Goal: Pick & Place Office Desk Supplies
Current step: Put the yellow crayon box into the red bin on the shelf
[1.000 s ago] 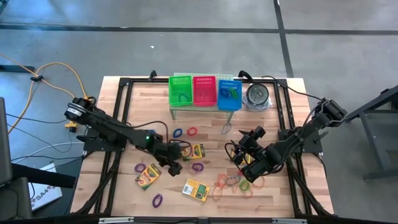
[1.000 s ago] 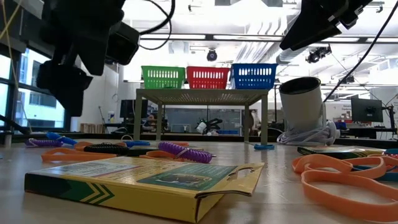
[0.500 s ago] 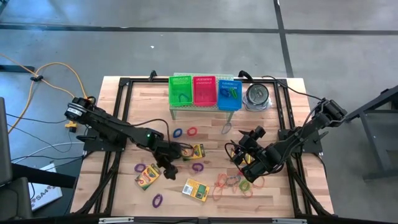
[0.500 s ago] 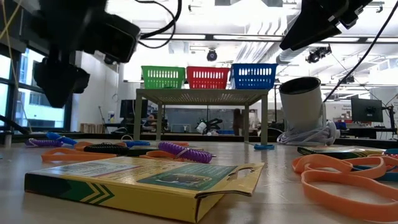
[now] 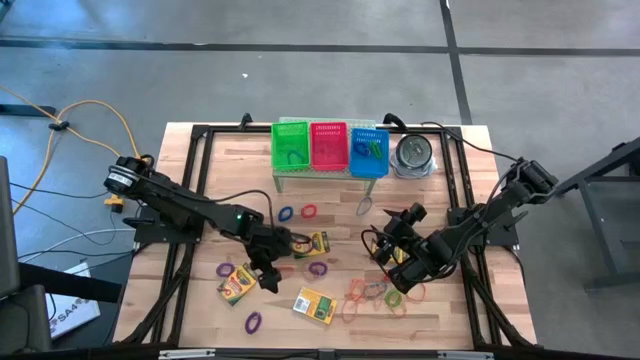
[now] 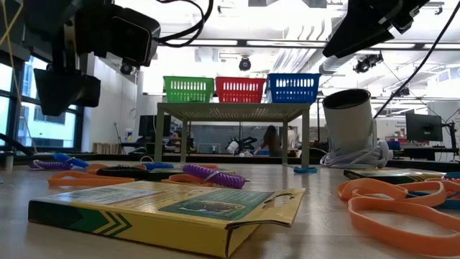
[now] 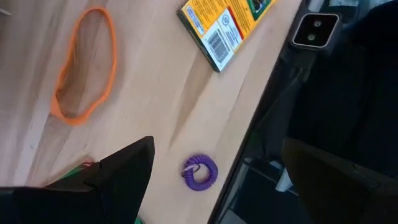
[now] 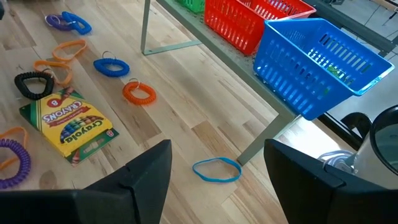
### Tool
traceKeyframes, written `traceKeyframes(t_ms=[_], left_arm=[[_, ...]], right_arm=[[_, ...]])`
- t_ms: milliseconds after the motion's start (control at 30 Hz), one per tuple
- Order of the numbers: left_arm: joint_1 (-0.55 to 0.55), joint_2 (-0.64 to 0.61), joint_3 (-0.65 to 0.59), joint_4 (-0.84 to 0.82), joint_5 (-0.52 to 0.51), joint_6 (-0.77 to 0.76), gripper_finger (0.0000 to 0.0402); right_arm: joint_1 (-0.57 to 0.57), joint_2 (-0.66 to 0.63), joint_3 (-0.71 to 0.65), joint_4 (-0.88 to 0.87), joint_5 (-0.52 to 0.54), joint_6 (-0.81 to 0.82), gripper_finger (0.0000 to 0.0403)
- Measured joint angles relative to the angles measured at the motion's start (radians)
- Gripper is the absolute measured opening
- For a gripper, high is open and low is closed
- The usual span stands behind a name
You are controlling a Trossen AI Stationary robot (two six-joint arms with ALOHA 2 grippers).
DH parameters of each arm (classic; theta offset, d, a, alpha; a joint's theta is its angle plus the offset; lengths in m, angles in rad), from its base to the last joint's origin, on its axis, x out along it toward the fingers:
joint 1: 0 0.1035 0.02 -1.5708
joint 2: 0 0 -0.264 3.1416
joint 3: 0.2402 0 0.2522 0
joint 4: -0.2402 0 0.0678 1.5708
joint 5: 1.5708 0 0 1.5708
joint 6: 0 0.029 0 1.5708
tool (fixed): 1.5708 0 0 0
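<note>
You have four crayon boxes (image 5: 316,305) on the table, three baskets (image 5: 329,147) on the rack, one round tin (image 5: 412,154), and two arms; the loose bands (image 5: 253,322) are too many to count.

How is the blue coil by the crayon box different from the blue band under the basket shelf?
The blue coil is a thick, curly, dark blue ring; the blue band is thin, smooth and lighter blue. The coil is rounder; the band is a stretched oval. Both lie flat on the table, untouched.
</note>
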Motion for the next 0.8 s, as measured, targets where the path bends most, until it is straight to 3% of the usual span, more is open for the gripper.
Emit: traceKeyframes(t_ms=[300, 500, 800], left_arm=[[0.000, 0.000, 0.000, 0.048, 0.020, 0.073, 0.0345], [-0.007, 0.000, 0.000, 0.160, 0.154, 0.224, 0.0357], [-0.011, 0.000, 0.000, 0.156, 0.155, 0.073, 0.0358]], right_arm=[[0.000, 0.000, 0.000, 0.016, 0.000, -0.015, 0.0245], [0.000, 0.000, 0.000, 0.016, -0.004, -0.015, 0.0245], [0.000, 0.000, 0.000, 0.015, -0.004, -0.015, 0.0245]])
